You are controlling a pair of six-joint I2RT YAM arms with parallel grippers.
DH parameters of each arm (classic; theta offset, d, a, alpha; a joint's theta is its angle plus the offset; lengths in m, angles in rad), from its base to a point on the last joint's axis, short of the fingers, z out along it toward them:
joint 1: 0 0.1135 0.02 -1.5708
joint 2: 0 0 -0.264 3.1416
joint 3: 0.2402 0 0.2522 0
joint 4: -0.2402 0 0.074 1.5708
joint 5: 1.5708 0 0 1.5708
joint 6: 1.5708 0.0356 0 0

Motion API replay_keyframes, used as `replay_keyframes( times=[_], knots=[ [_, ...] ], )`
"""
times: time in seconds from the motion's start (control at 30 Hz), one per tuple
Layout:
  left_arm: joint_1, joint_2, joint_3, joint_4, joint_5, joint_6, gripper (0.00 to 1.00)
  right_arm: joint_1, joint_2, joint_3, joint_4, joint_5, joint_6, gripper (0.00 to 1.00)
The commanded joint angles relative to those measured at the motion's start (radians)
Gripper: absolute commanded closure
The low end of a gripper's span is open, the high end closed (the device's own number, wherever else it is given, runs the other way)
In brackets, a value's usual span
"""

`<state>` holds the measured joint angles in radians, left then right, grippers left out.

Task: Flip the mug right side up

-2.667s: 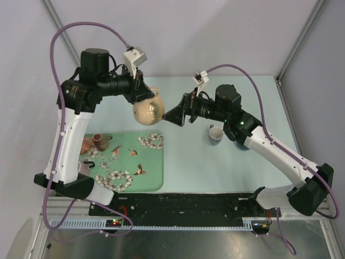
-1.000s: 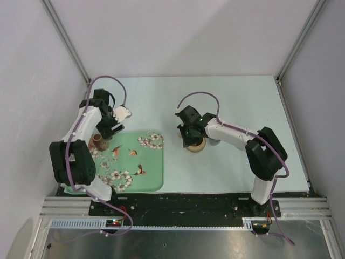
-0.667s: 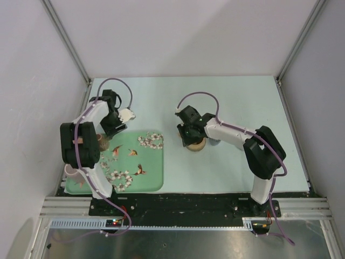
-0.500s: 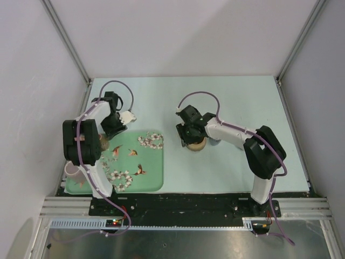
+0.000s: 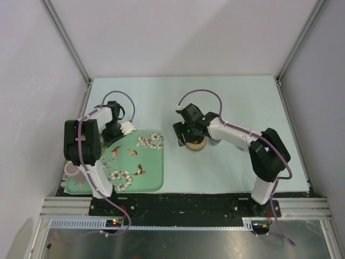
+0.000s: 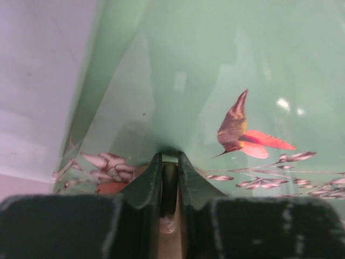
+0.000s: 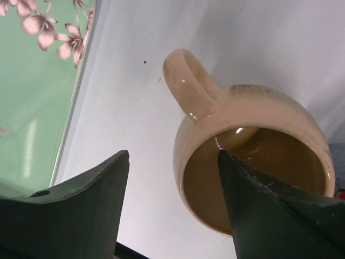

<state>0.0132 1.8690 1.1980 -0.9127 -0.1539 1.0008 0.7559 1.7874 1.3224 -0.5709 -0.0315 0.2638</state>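
The tan mug (image 5: pixel 196 144) stands right side up on the table, just right of the green tray (image 5: pixel 153 181). In the right wrist view the mug (image 7: pixel 253 124) shows its open mouth, with the handle pointing away. My right gripper (image 5: pixel 183 136) is open at the mug's left rim. In its wrist view (image 7: pixel 172 156) one finger (image 7: pixel 253 205) reaches over the mouth and the other is outside, clear of the wall. My left gripper (image 5: pixel 110 141) is low over the tray's back left part. In its wrist view (image 6: pixel 170 157) the fingers are shut and hold a brown mug's handle.
The tray (image 6: pixel 178 54) is printed with hummingbirds and blossoms; its rim shows in the right wrist view (image 7: pixel 81 81). A small pale cup (image 5: pixel 216 141) stands right of the mug, partly under the right arm. A pink cup (image 5: pixel 70 169) sits at the tray's left edge.
Earlier the left gripper held the mug in the air. Now it stands on the table. The right gripper has shifted slightly left at it. The left gripper has moved left over the tray.
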Motion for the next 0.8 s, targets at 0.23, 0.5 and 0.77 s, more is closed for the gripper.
replay_keyframes(
  times=[0.23, 0.5, 0.77],
  knots=[
    [-0.019, -0.093, 0.059, 0.004, 0.015, -0.059, 1.00, -0.010, -0.127, 0.000, -0.025, 0.029, -0.017, 0.25],
    [-0.105, -0.251, 0.252, -0.065, 0.306, -0.344, 1.00, -0.027, -0.270, 0.012, -0.010, -0.043, -0.005, 0.01],
    [-0.226, -0.358, 0.518, -0.080, 0.582, -0.625, 1.00, -0.045, -0.341, -0.027, 0.526, -0.542, 0.239, 0.01]
  ],
)
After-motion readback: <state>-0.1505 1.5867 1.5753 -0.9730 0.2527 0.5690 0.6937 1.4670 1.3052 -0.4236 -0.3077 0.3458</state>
